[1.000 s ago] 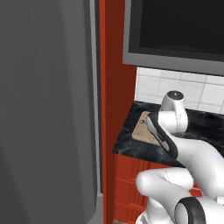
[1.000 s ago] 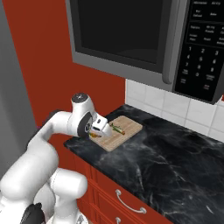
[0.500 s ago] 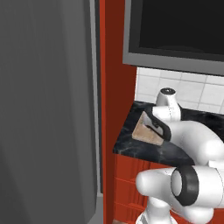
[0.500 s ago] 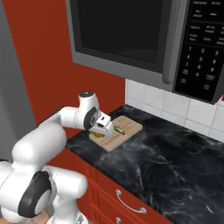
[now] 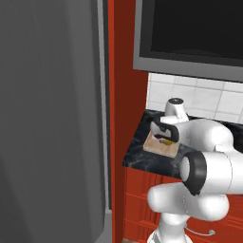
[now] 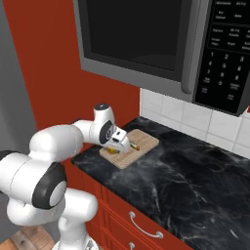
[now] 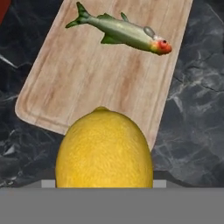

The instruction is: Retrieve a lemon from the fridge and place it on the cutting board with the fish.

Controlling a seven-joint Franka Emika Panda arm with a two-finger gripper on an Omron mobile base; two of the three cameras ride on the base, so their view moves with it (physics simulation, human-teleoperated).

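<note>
- The gripper is closed around the lemon, which sits between its fingers above the near edge of the cutting board.
- The fish lies toward the far end of the board, well apart from the lemon.
- The board rests on the black marble counter, beside the fridge.
- Fetching looks done; left, by my judgement: lower, let go on bare wood.

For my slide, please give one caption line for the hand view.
Lemon held in the claw above the near edge of the cutting board, the fish at the far end.
</note>
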